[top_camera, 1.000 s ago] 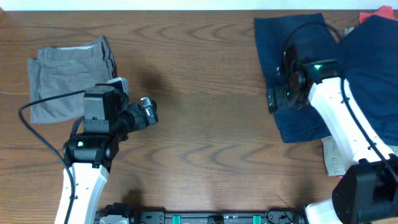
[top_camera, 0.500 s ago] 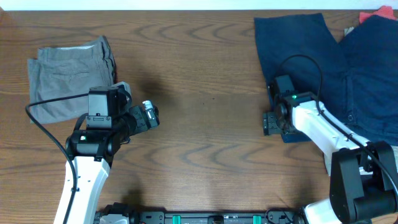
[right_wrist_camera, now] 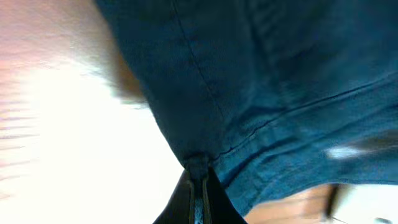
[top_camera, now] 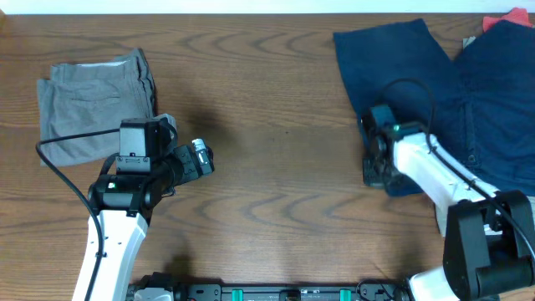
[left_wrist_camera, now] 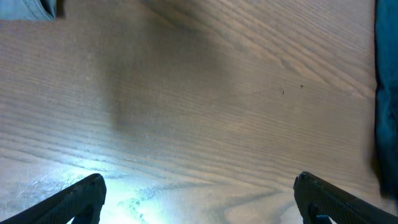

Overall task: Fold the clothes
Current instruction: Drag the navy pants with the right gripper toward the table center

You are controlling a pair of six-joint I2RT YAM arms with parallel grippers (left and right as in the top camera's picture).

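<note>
— fingers of the right gripper are pressed together on a pinch of hem: the near-left corner of the navy shorts.
— and the left gripper?
— fingers wide apart with nothing between them. it hovers over bare wooden table on the left side, and the folded grey shorts lie just far-left of it.
— which way does the navy cloth run from that pinch?
— far and right. from overhead, one leg stretches from the pinched corner toward the far edge, and the rest spreads right to the frame edge. a red piece peeks out at the far-right corner.
— so the right arm is the nearer one.
— yes, the left is well apart across open wood. i'd judge the fold means carrying that corner far or right over the body. held by one pinch, the leg could sag or twist.
</note>
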